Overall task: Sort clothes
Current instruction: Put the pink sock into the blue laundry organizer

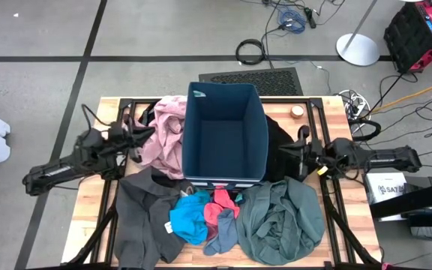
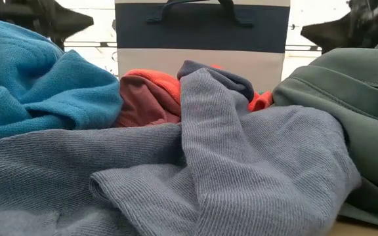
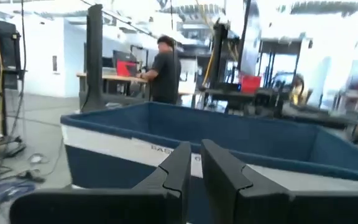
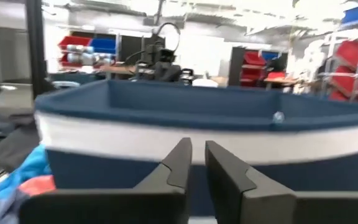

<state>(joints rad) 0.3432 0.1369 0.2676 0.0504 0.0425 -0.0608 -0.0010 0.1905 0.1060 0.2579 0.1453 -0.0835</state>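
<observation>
The left gripper (image 3: 196, 163) and right gripper (image 4: 197, 163) are held nearly pressed together, pinching nothing, beside the navy bin (image 1: 224, 135). Clothes (image 1: 280, 221) are heaped before it.

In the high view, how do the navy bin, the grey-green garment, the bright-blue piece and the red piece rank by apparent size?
1. Navy bin, though it stands tall, nearer the camera, so its lead is unsure.
2. Grey-green garment.
3. Bright-blue piece.
4. Red piece, partly covered, so perhaps larger than it looks.
</observation>
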